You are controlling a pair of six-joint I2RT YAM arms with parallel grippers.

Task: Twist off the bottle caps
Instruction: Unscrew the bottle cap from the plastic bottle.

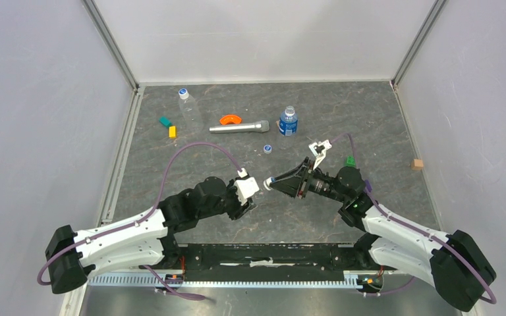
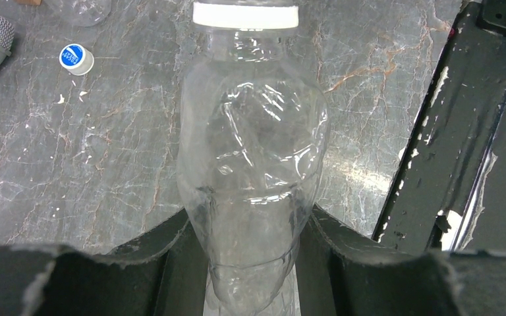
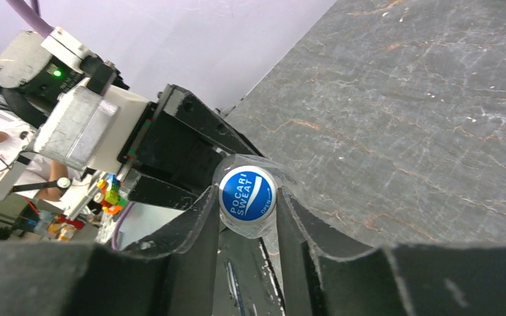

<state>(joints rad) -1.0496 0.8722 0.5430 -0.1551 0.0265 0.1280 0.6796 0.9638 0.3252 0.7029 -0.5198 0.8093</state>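
Note:
My left gripper [image 1: 252, 193] is shut on the body of a clear unlabelled bottle [image 2: 250, 151] and holds it on its side above the table, neck toward the right arm. My right gripper [image 1: 275, 182] is shut on that bottle's blue-topped cap [image 3: 247, 194], one finger on each side; the cap's white rim [image 2: 245, 14] shows in the left wrist view. A second clear bottle [image 1: 190, 112] lies at the back left with its cap [image 1: 183, 93] on. The blue-labelled bottle [image 1: 288, 122] stands at the back centre. A loose cap [image 1: 267, 148] lies in front of it, and also shows in the left wrist view [image 2: 76, 58].
A silver microphone-like cylinder [image 1: 239, 126] and an orange curved piece [image 1: 230, 119] lie at the back centre. Green [image 1: 165, 122] and yellow [image 1: 172, 131] blocks lie at the back left. A small wooden cube [image 1: 418, 164] sits at the right wall. Grey walls enclose the table.

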